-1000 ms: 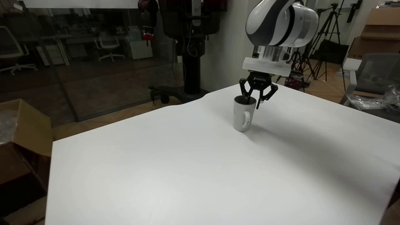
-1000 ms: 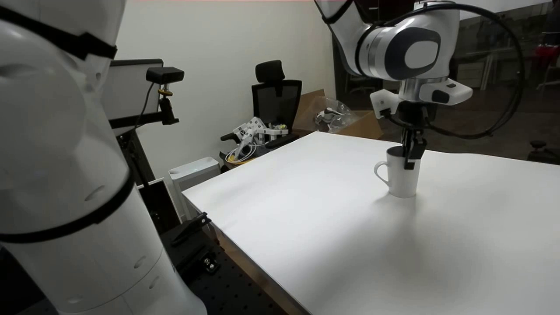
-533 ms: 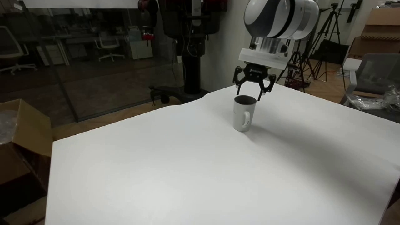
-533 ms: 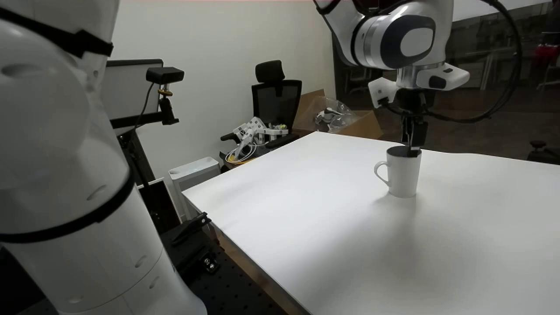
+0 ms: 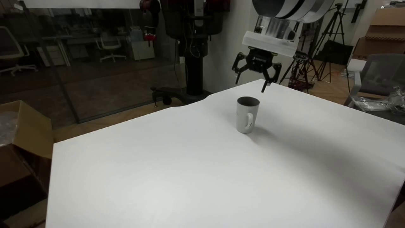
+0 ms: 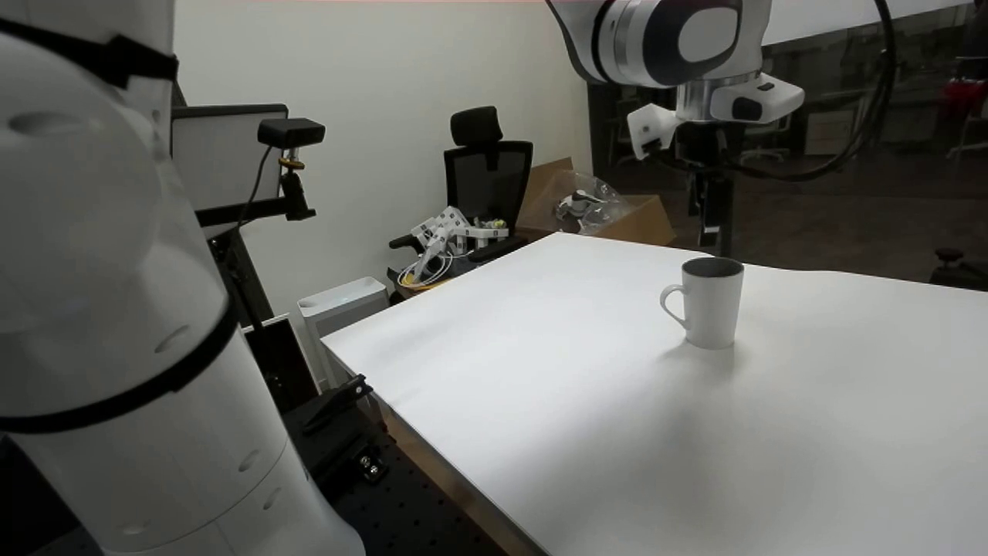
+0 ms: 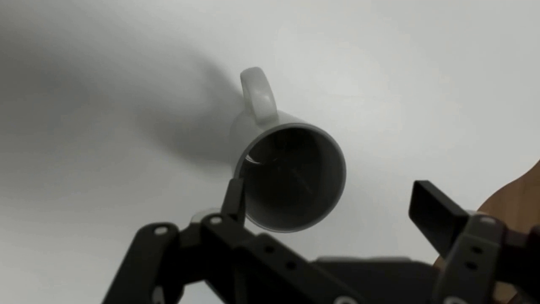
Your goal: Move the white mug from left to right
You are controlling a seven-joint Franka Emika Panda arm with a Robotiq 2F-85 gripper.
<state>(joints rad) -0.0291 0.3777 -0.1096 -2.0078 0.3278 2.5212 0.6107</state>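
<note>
Hanging above the white mug (image 5: 247, 116), the pincer (image 5: 250, 87) is released

The fingers (image 7: 436, 209) are spread well apart, higher than the white mug and not touching it; the white mug stands upright on the counter (image 5: 158, 177), right of the middle in both exterior views; in the wrist view its handle (image 7: 259, 95) points to the top, its inside is dark, and one finger hides a small part of the rim (image 7: 313, 127); beside it, to the left there, a soft shadow (image 7: 190, 126) lies on the counter.

The white tabletop (image 5: 164, 171) bears the white mug (image 5: 243, 116), standing upright, and is softly shadowed just beside the mug.
</note>
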